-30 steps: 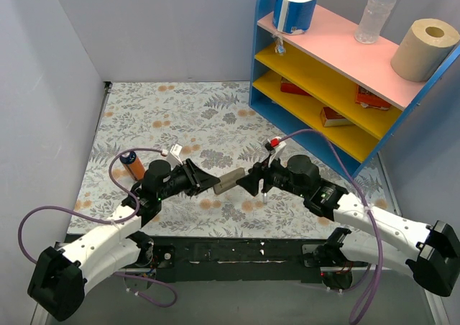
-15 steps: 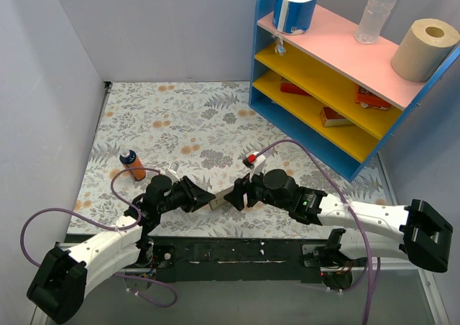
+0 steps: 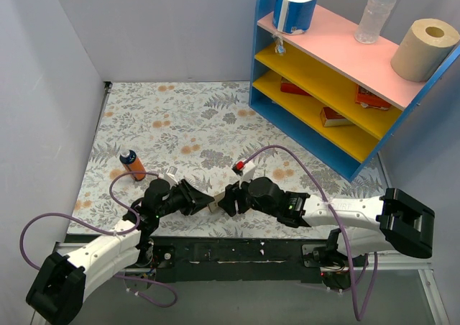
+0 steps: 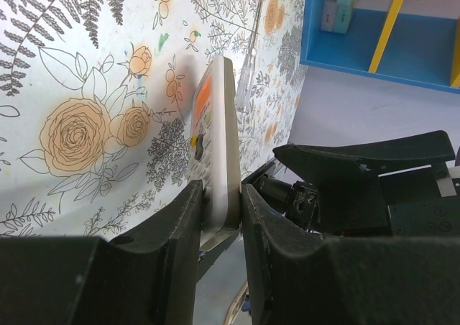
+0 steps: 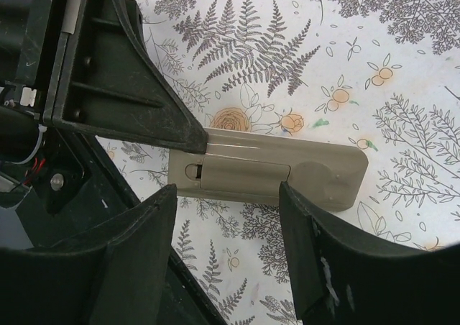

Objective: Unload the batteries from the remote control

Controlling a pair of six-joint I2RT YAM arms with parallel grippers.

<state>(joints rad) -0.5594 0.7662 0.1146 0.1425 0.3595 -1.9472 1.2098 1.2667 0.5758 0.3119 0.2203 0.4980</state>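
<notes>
Before you lies the flowered table (image 3: 180,124). Your left gripper (image 4: 221,193) is closed tight on one end of the remote control (image 5: 273,170), and holds it on its edge near the table's front edge. Your right gripper (image 5: 226,190) stands partly open on both sides of the remote's grey back. I cannot tell if it touches.

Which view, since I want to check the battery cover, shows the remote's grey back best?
Right wrist: the remote control shows broadside, its back and cover panel facing the camera. Left wrist shows only its edge and buttoned face, clamped between the left fingers. Top external shows just a small sliver of it.
</notes>
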